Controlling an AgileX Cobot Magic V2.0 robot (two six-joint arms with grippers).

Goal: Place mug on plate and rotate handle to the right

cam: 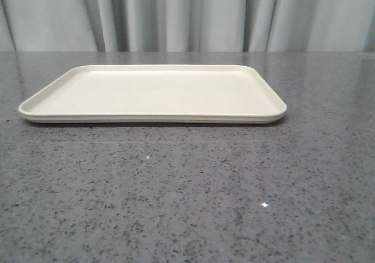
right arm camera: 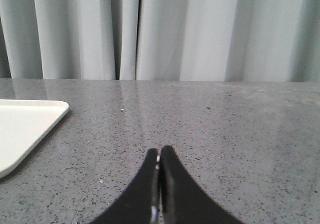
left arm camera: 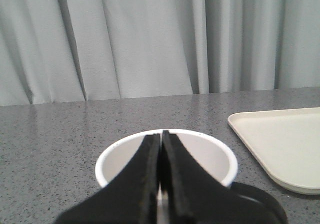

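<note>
Your plate [cam: 88, 93] lies flat on the grey counter [cam: 187, 204] with nothing on it; the mug [left arm camera: 116, 156] stands on the counter beside the plate, its handle [left arm camera: 267, 204] toward the plate; your left tool [left arm camera: 161, 139] hangs over the mug's mouth, fingers pressed together, gripping nothing; your right tool [right arm camera: 159, 156] is likewise closed and unladen above bare counter.
</note>
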